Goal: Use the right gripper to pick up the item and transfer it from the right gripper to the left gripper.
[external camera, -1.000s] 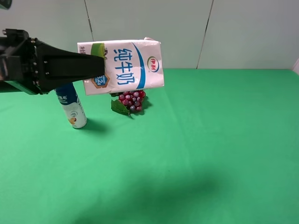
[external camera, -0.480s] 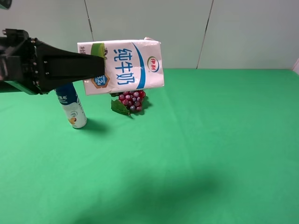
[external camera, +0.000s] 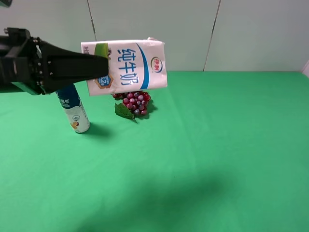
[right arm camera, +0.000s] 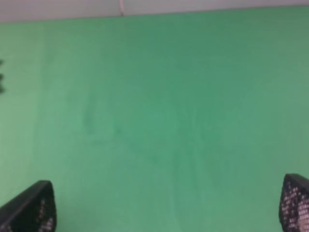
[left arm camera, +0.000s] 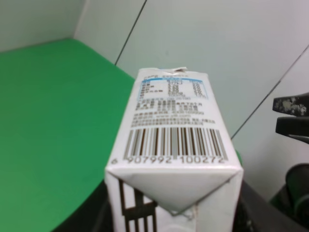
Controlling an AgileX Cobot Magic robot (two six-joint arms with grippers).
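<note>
The milk carton [external camera: 129, 66], white with blue characters and a green corner, hangs on its side high above the table. My left gripper [external camera: 96, 67] is shut on its left end. The left wrist view shows the carton's barcode face [left arm camera: 174, 145] close up between the black fingers [left arm camera: 263, 212]. My right gripper [right arm camera: 166, 205] is out of the exterior view. In its own wrist view only its two black fingertips [right arm camera: 34, 208] show, wide apart and empty over bare green cloth.
A blue-capped white bottle [external camera: 75, 112] stands on the green table [external camera: 203, 145] under my left arm. A bunch of red grapes [external camera: 135, 102] with a leaf lies behind it, below the carton. A grey wall stands behind the table.
My left gripper and the carton have barely moved. The bottle and grapes have not moved.
</note>
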